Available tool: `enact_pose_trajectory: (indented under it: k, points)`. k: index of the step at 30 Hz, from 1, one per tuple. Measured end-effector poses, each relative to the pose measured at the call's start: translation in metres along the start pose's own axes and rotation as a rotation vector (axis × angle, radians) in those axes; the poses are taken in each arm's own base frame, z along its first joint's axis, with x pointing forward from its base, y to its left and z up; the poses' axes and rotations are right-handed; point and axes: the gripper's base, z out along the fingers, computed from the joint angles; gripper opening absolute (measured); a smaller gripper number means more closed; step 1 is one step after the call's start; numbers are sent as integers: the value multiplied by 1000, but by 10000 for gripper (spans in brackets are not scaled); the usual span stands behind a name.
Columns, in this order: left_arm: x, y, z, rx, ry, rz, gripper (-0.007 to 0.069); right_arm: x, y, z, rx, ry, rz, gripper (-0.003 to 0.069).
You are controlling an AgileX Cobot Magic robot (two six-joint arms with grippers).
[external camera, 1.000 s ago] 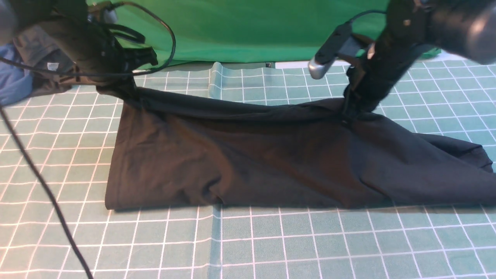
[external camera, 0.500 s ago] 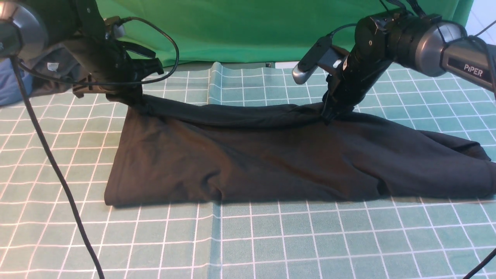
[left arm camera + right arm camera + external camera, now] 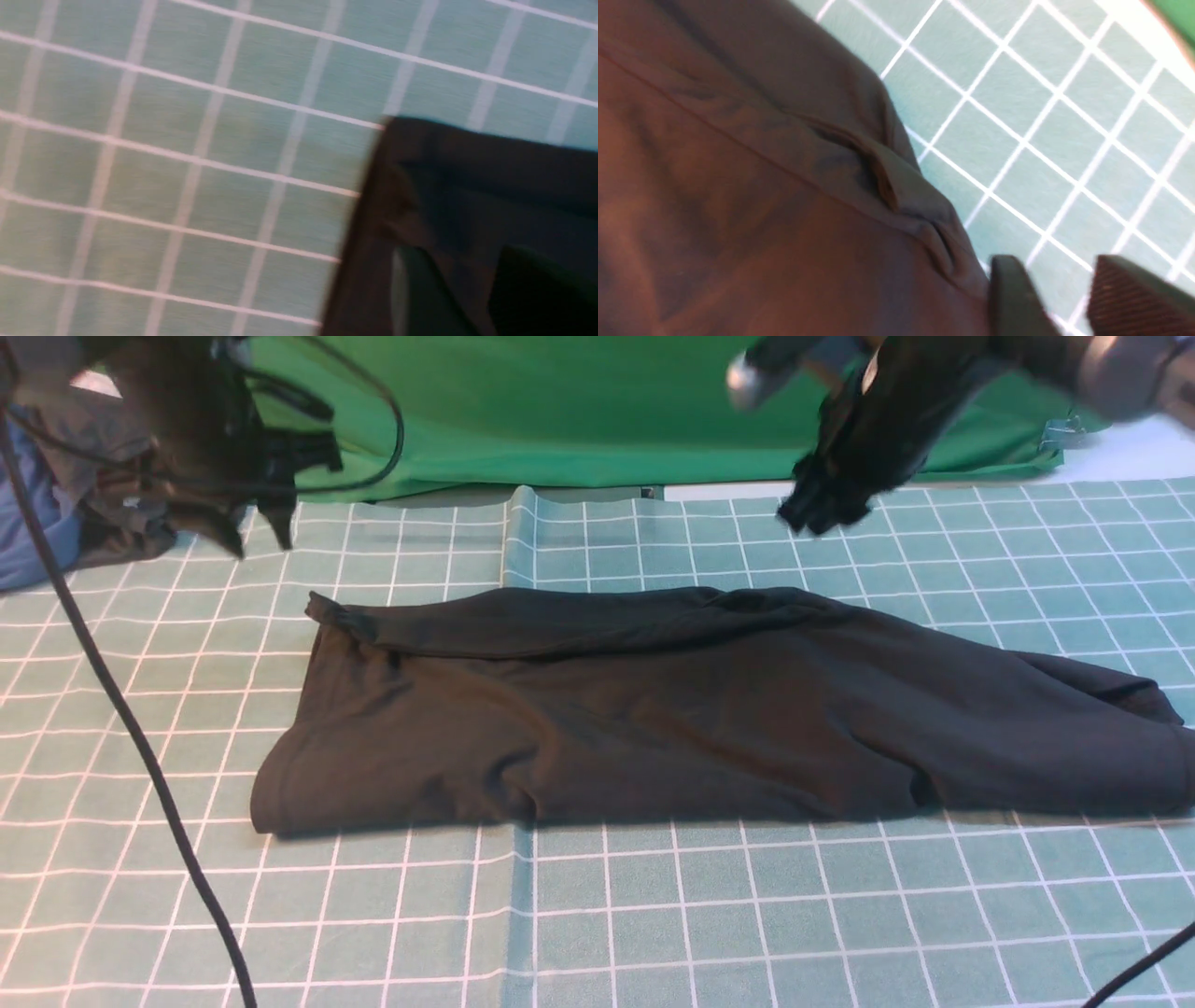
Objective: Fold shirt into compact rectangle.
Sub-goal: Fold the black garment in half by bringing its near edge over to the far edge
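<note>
Both hands have let go. The left hand (image 3: 259,537) and right hand (image 3: 817,513) are lifting clear, jaws slightly parted and holding nothing. The shirt (image 3: 653,709) is lying released across the gridded desk (image 3: 653,915) as a long folded band of soft, matte black cotton. It is rumpled along its far edge and probably needing further folds.

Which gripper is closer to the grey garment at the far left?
Left. The left gripper hangs just beside the grey garment; the right gripper is far off on the other side, above the far edge of the shirt.
</note>
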Motion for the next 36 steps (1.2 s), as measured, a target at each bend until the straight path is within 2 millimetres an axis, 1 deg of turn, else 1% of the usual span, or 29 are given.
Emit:
enact_pose_trajectory:
  k: [1, 2, 3, 5, 6, 8, 10, 11, 12, 14, 16, 17, 18, 19, 20, 24, 27, 30, 31, 32, 33, 34, 35, 36]
  points:
    - [2, -6, -4, 54, 11, 23, 120, 0, 0, -9, 1, -4, 6, 144]
    - [3, -9, -5, 65, 12, 30, 111, 0, 0, -11, 2, -5, 7, 134]
    - [7, -25, -10, 147, 21, 85, 47, -1, 0, -27, 6, -19, 11, 64]
    - [16, -49, -9, 198, 36, 154, 17, -1, 0, -38, 10, -30, 18, 35]
    - [21, -63, -6, 215, 52, 190, 11, -2, 0, -44, 14, -40, 20, 27]
    - [31, -85, 1, 232, 77, 254, 5, -2, 0, -49, 14, -43, 22, 21]
    - [46, -113, 18, 246, 125, 327, 3, 0, 1, -51, 9, -29, 25, 19]
    - [52, -123, 23, 252, 139, 353, 3, 0, 1, -51, 8, -24, 24, 18]
    - [59, -134, 33, 256, 160, 378, 3, 1, 1, -51, 6, -16, 24, 17]
    - [71, -150, 53, 256, 199, 411, 3, 3, 2, -51, -1, 2, 24, 16]
    - [79, -161, 70, 254, 221, 430, 3, 4, 2, -51, -7, 19, 24, 16]
    - [82, -164, 81, 249, 229, 431, 3, 5, 2, -51, -10, 30, 25, 16]
    - [83, -164, 82, 248, 233, 432, 3, 5, 2, -51, -10, 30, 25, 16]
    - [83, -165, 89, 241, 230, 424, 3, 6, 3, -51, -13, 35, 26, 16]
    - [82, -164, 99, 227, 223, 403, 4, 6, 3, -51, -17, 39, 30, 16]
    - [77, -159, 119, 174, 180, 381, 6, 5, 5, -52, -41, 30, 44, 16]
    - [70, -156, 121, 175, 140, 322, 6, 4, 8, -60, -71, 4, 58, 16]
    - [55, -148, 127, 187, 54, 276, 6, 2, 12, -71, -98, -31, 70, 19]
    - [54, -147, 127, 189, 47, 273, 6, 2, 12, -72, -102, -34, 72, 19]
    - [43, -141, 128, 201, -22, 249, 6, 1, 13, -80, -114, -54, 77, 19]
    - [42, -141, 128, 203, -31, 246, 6, 1, 14, -82, -117, -59, 79, 19]
    - [29, -133, 128, 214, -98, 216, 6, 1, 15, -92, -126, -83, 83, 19]
    - [21, -128, 126, 218, -124, 200, 6, 1, 16, -100, -128, -99, 85, 19]
    - [20, -127, 126, 218, -127, 198, 6, 1, 16, -101, -129, -103, 87, 19]
